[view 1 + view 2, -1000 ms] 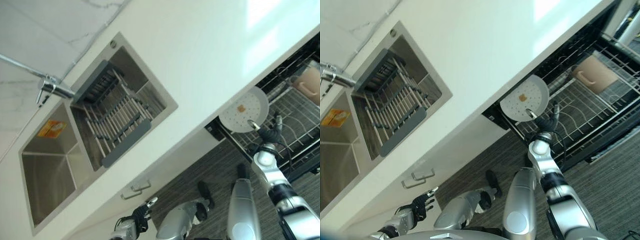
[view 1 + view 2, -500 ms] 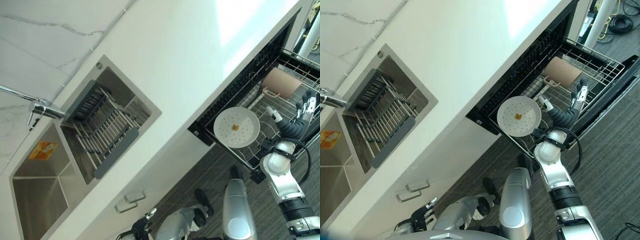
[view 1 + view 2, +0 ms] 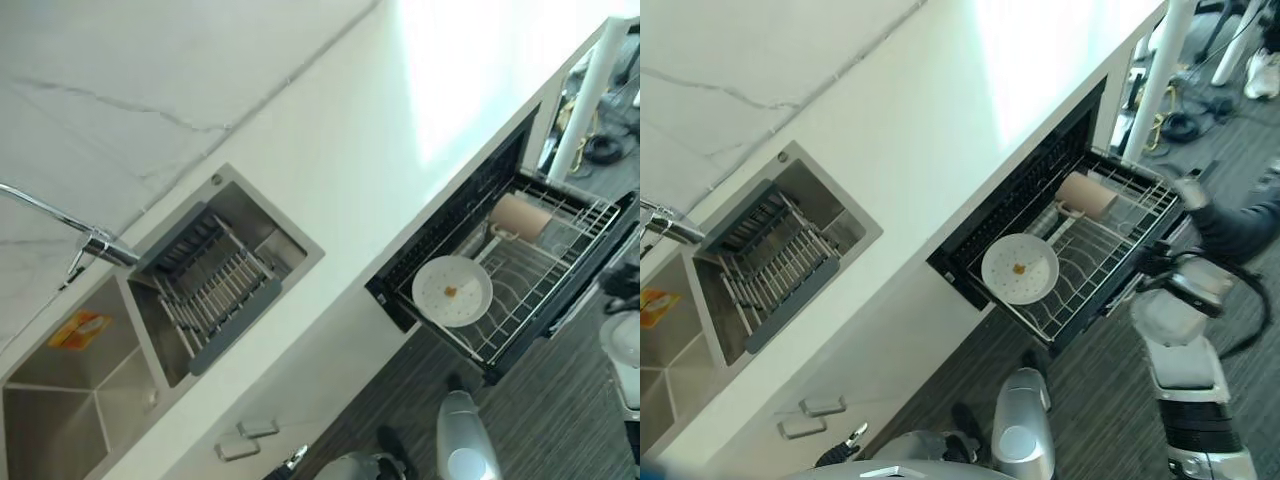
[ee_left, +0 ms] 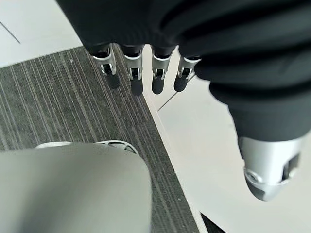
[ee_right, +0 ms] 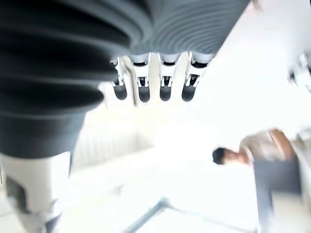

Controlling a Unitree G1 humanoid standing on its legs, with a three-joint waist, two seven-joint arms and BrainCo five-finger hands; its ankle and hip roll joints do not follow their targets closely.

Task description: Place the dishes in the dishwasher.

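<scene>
A white plate (image 3: pixel 452 291) with a small orange spot lies in the wire rack (image 3: pixel 545 262) pulled out of the open dishwasher (image 3: pixel 1040 190) under the counter. A beige cup (image 3: pixel 1087 194) lies on its side at the rack's far end. My right hand (image 3: pixel 1228 226) hangs beyond the rack's outer corner, apart from the plate; its fingers (image 5: pixel 145 82) are straight and hold nothing. Low beside the cabinet front, my left hand (image 3: pixel 843 448) hangs with straight fingers (image 4: pixel 136 73) over the carpet, also empty.
A double steel sink (image 3: pixel 90 360) with a grey drying rack (image 3: pixel 215 290) and a tap (image 3: pixel 95 243) is set in the white counter (image 3: pixel 330 150). Cabinet handles (image 3: pixel 245 438) sit below it. Grey carpet (image 3: pixel 1080 400) lies before the dishwasher. A person (image 5: pixel 265 145) shows far off.
The camera has shifted. My right hand moved away from the plate's rim, left it in the rack and drew back past the rack's outer corner. The left hand stays low.
</scene>
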